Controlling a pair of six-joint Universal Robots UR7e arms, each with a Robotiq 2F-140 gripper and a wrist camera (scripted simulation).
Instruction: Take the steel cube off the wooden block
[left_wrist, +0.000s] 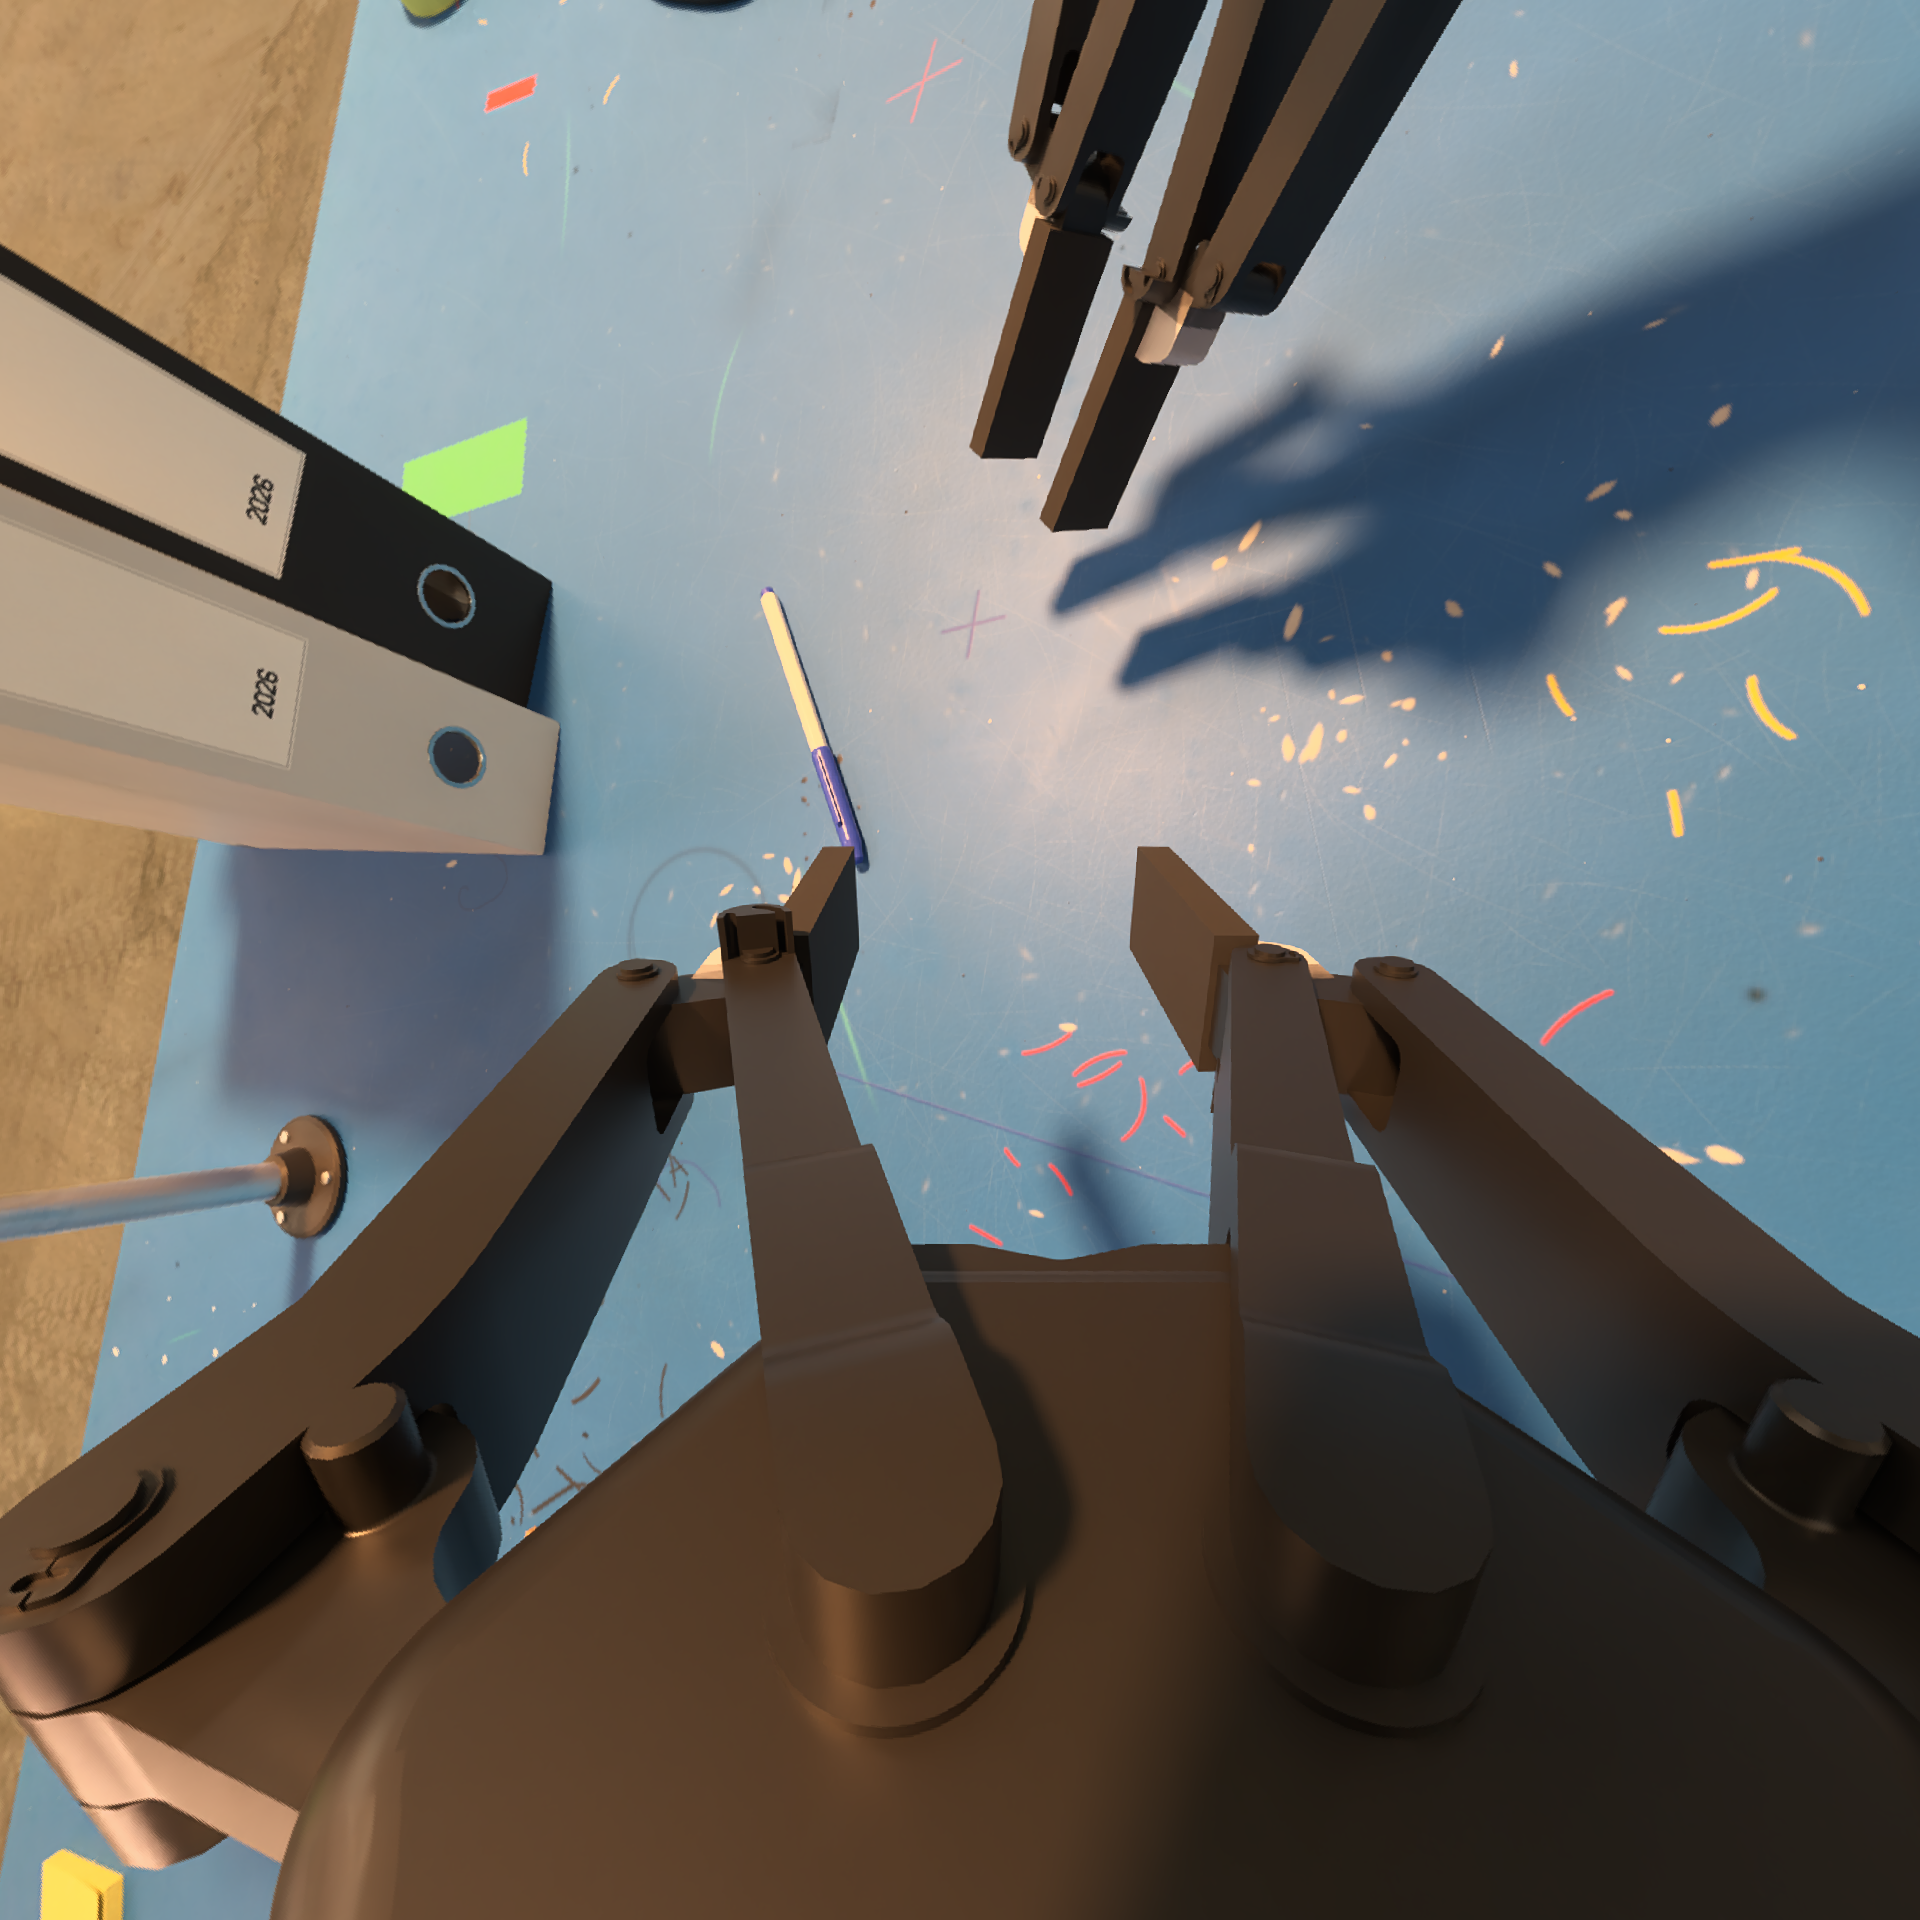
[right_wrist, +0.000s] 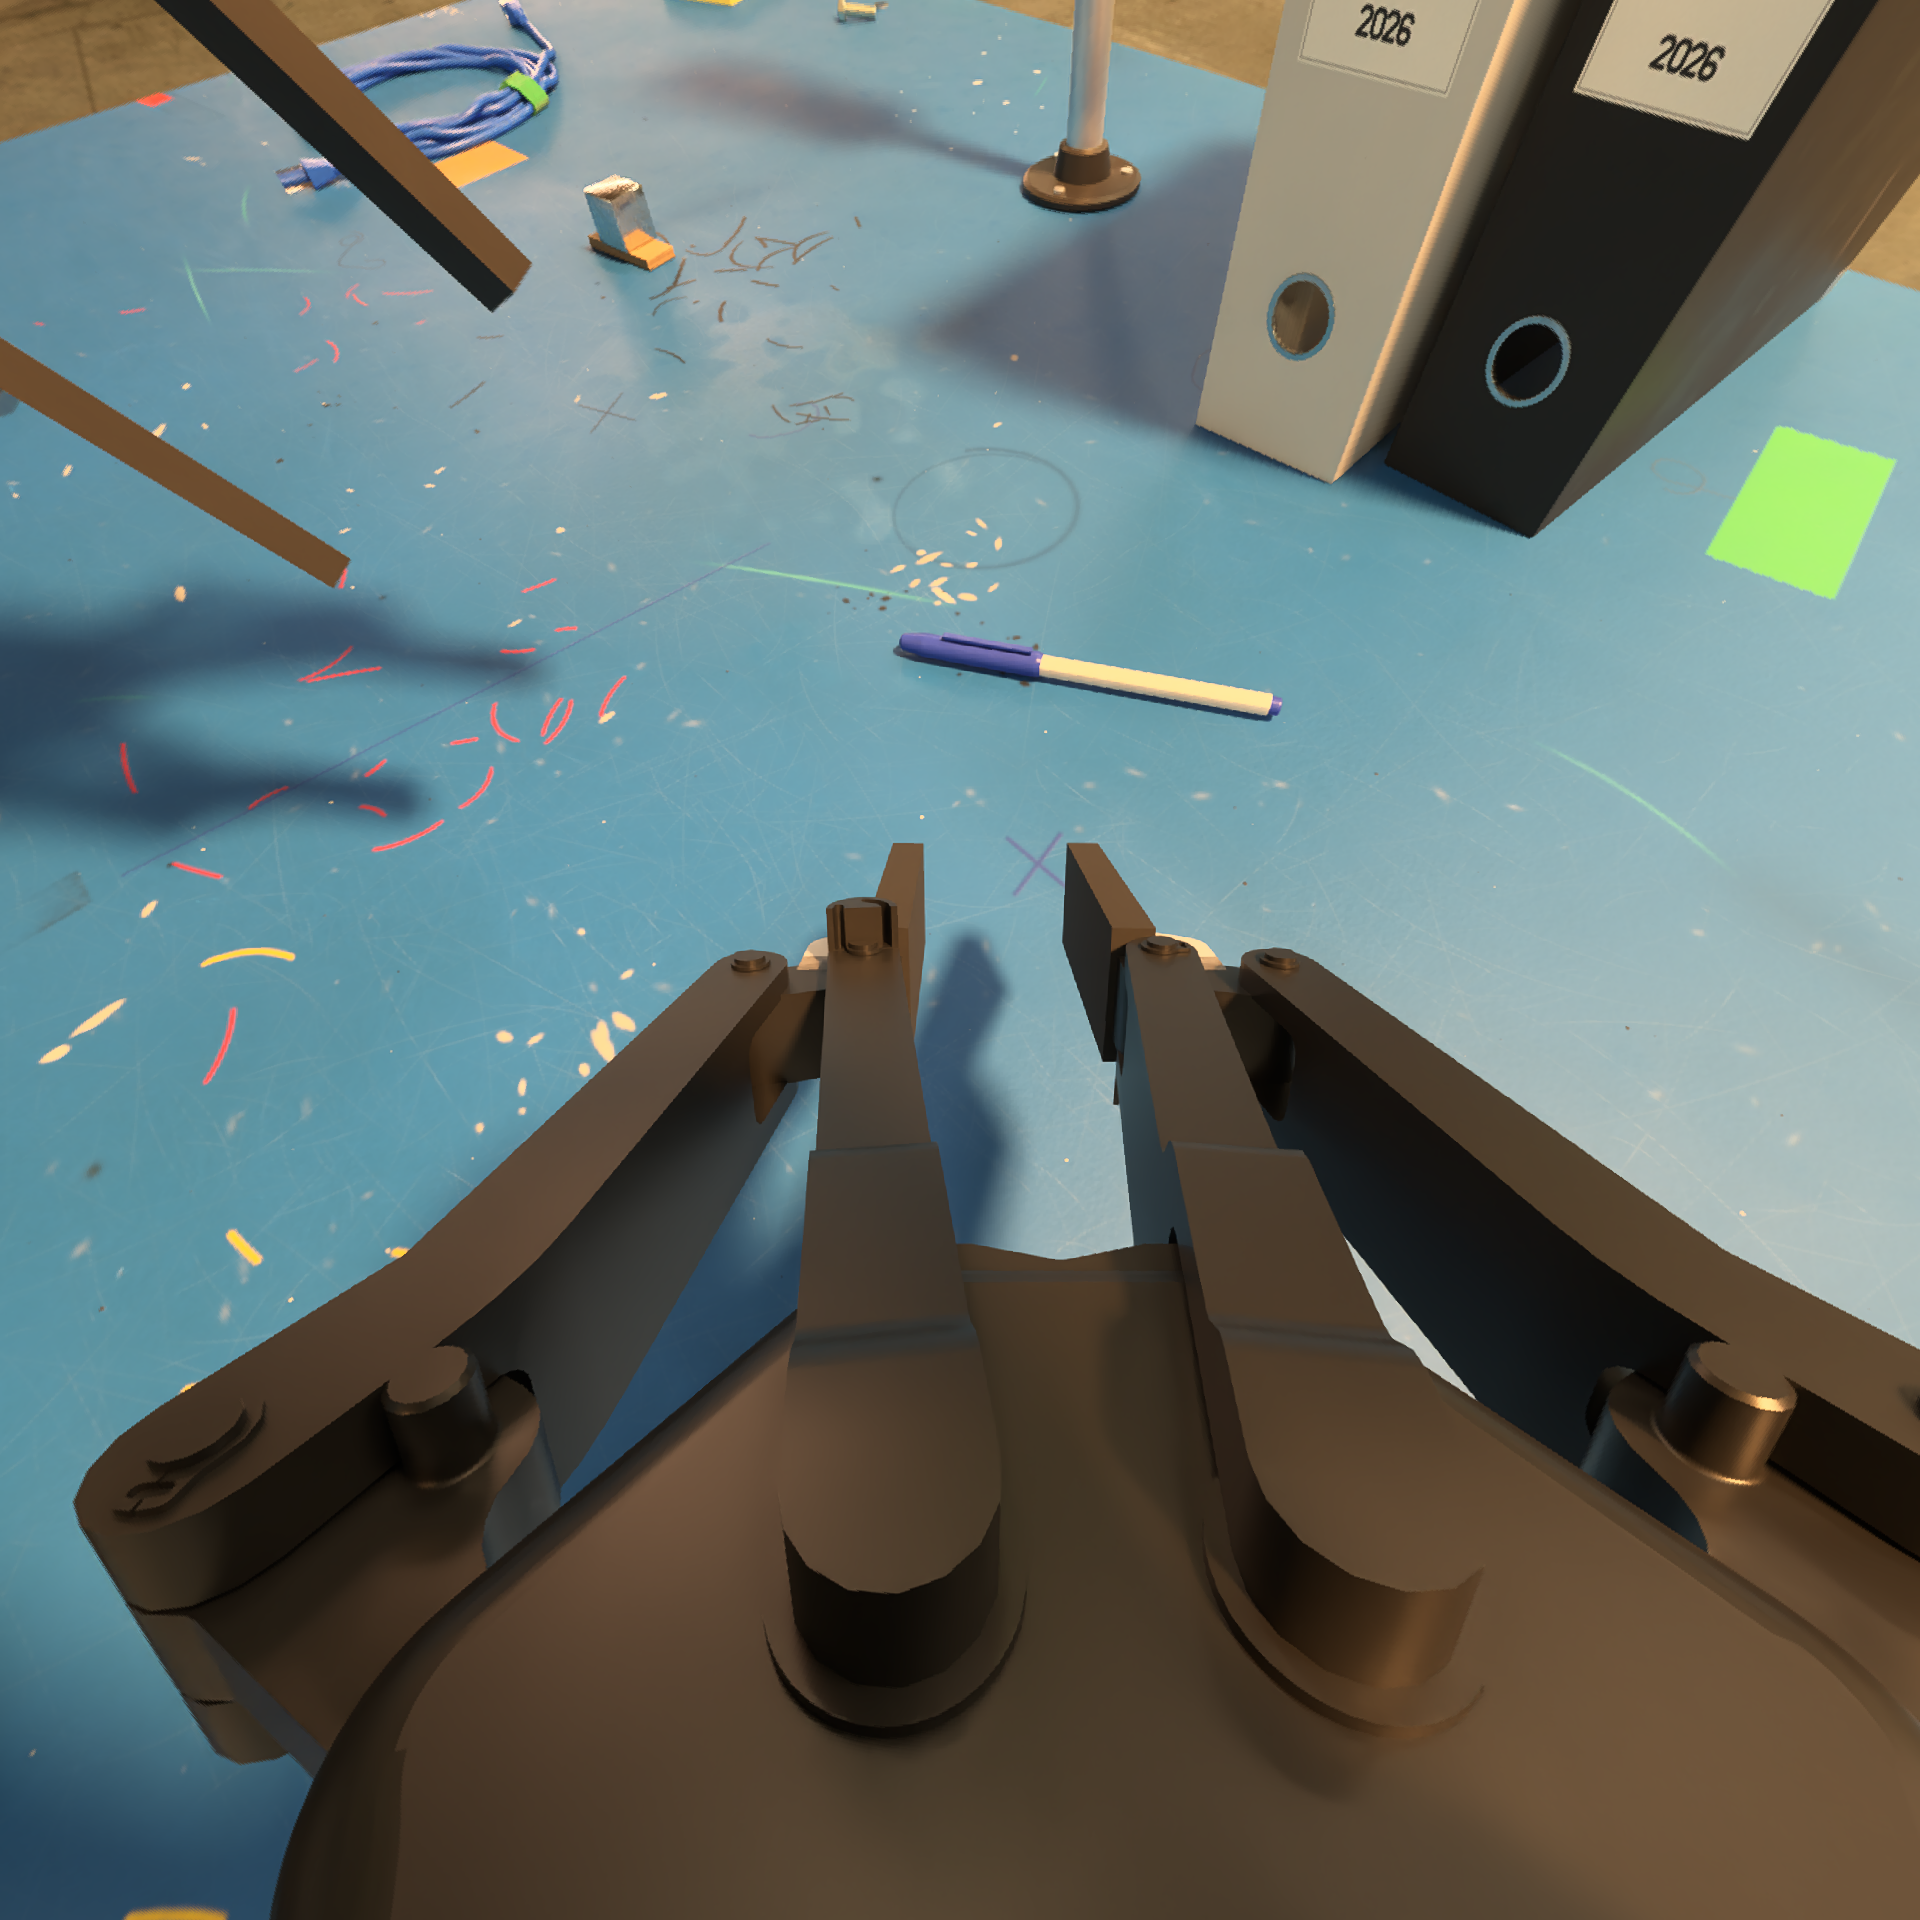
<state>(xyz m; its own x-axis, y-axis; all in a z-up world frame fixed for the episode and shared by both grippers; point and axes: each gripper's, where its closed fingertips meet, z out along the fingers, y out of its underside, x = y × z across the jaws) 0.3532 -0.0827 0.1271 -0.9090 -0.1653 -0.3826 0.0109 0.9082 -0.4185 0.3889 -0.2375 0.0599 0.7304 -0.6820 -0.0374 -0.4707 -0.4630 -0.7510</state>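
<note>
The steel cube (right_wrist: 615, 208) stands on a small flat wooden block (right_wrist: 636, 251) far off at the upper left of the right wrist view; neither shows in the left wrist view. My right gripper (right_wrist: 992, 852) hovers over the blue table with its jaws a narrow gap apart and nothing between them. It also shows at the top of the left wrist view (left_wrist: 1039, 483). My left gripper (left_wrist: 992, 862) is wide open and empty above the table. Its two fingers reach in from the upper left of the right wrist view (right_wrist: 416, 426), to the near left of the cube and apart from it.
A blue-capped pen (right_wrist: 1091, 675) lies mid-table, next to my left fingertip (left_wrist: 831, 883). A grey binder (right_wrist: 1309, 260) and a black binder (right_wrist: 1558, 312) stand at the right. A metal post (right_wrist: 1081, 177), a coiled blue cable (right_wrist: 447, 94) and a green patch (right_wrist: 1803, 509) are also there.
</note>
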